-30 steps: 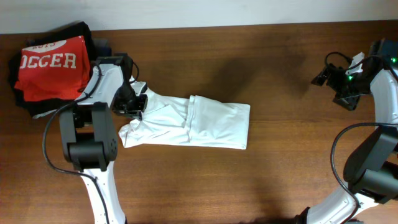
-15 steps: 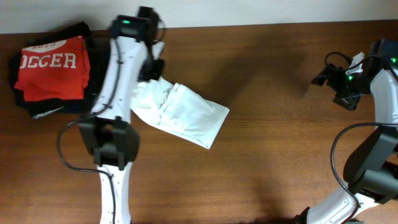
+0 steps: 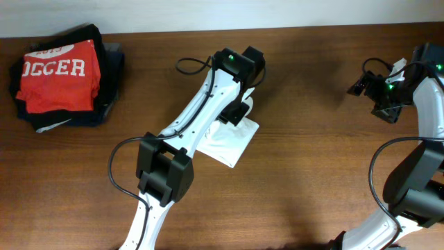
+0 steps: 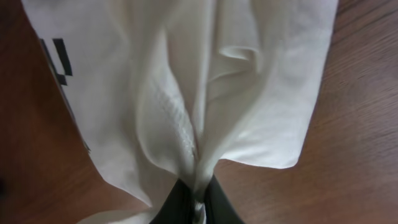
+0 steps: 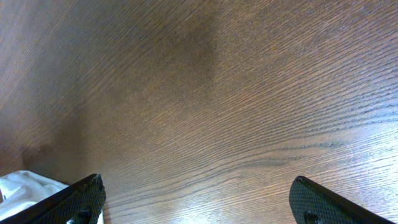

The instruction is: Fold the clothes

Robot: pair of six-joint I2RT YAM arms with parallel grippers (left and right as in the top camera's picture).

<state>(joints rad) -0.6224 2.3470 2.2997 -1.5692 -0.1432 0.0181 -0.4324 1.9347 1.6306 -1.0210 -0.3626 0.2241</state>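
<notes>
Left gripper point(image 4: 198, 202) is clamped on a bunched shirt point(image 4: 186, 93) edge. In the last second it carried the shirt's left end from beside the stack point(image 3: 59, 73) to mid-table point(image 3: 312, 180). The shirt is now crumpled short, so probably mid fold-over and it still needs flattening. Right gripper point(image 5: 196, 190) is wide, empty and unmoved.

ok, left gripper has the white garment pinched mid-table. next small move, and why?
Probably lower the left gripper and lay the white garment flat on the table, then release: the fabric is bunched into pleats at the pinch, too crumpled to fold. The right gripper sits open, far off.
</notes>
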